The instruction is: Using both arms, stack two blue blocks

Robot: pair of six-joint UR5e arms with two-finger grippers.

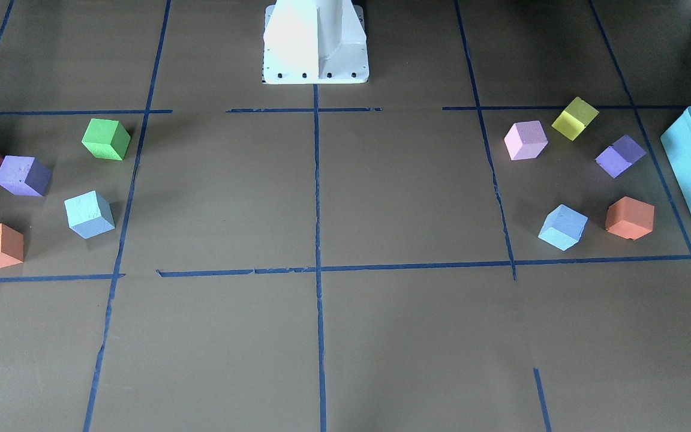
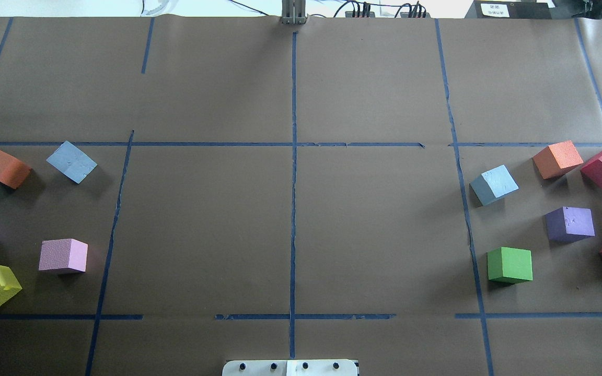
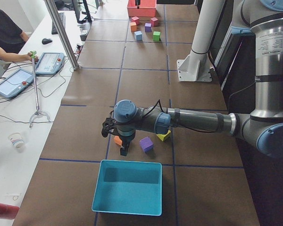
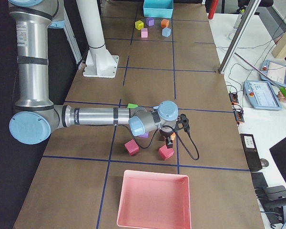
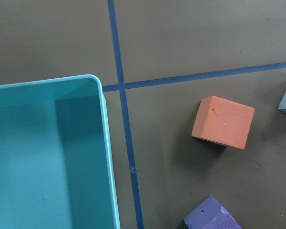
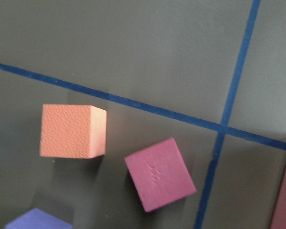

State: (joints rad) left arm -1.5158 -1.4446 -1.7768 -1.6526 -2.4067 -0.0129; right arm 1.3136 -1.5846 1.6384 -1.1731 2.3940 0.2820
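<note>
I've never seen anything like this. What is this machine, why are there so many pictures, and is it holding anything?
It is a robot with two grey arms on a white pedestal. One side picture shows the left arm near a teal box. The other shows the right arm near a pink tray. The left gripper and right gripper are too small to tell whether they are open or shut. Two pictures look down on the table from opposite sides, and two close-ups come from wrist cameras. Coloured foam cubes lie clustered at each end. One blue block and the other blue block rest on the table, unheld.
</note>
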